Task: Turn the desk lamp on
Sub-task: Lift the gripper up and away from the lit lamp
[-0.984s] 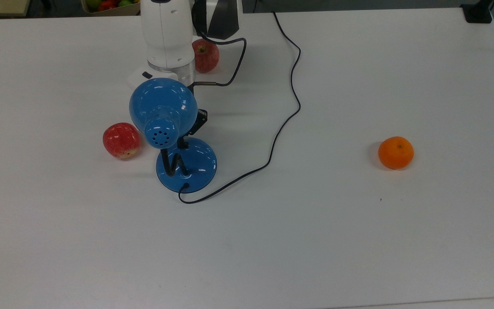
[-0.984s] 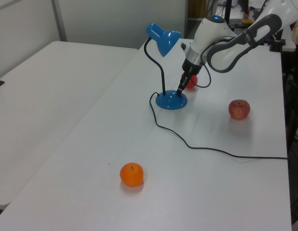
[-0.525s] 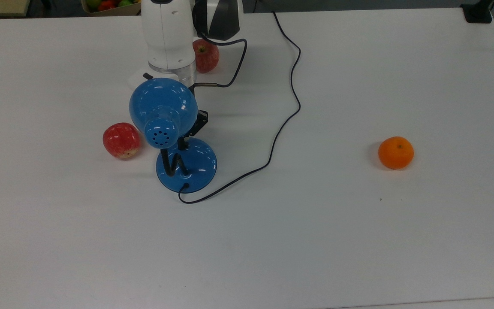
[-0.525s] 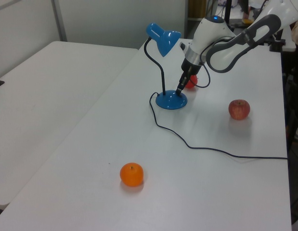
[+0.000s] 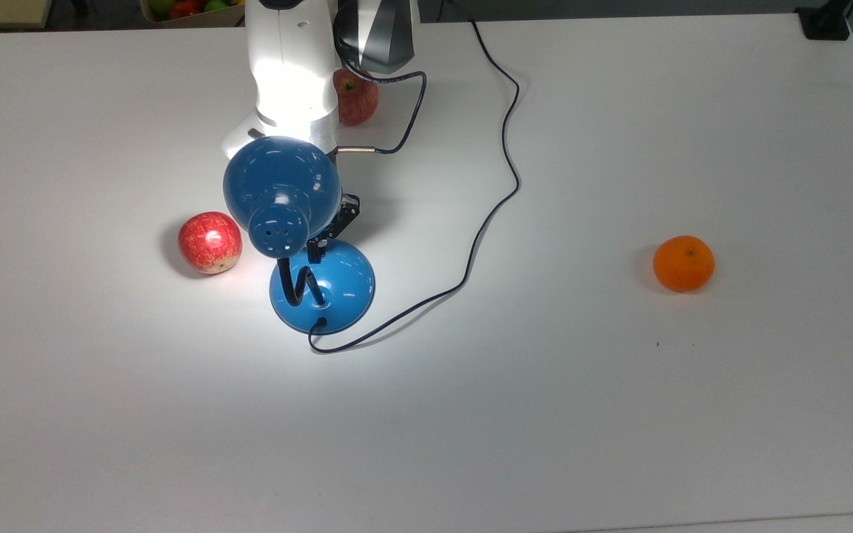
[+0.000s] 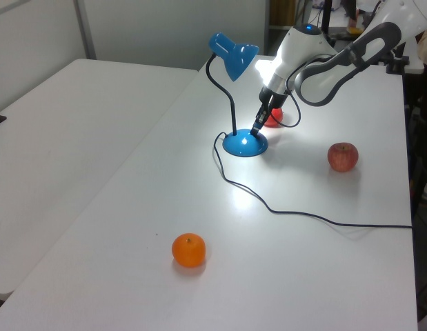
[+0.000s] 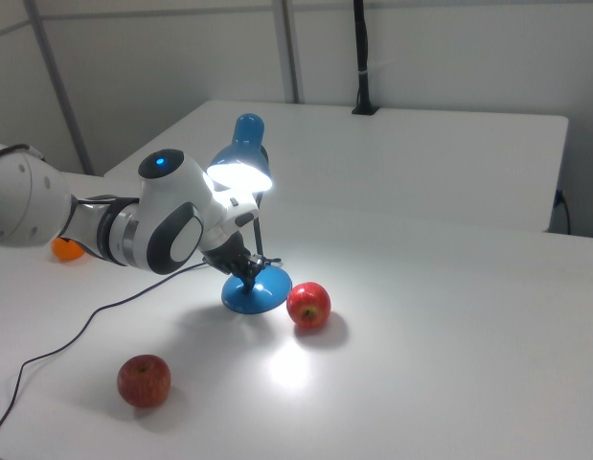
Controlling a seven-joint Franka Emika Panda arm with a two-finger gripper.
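White tabletop [image 5: 619, 414]. We note two apples [image 5: 209, 242] [image 5: 357, 98] near the lamp [image 5: 283, 194], an orange [image 5: 683, 263] well apart. Lamp lit, blue, its cord [image 5: 497, 185] trailing across. Gripper [image 5: 317, 248] tip on the base; whether its fingers are parted we cannot tell.
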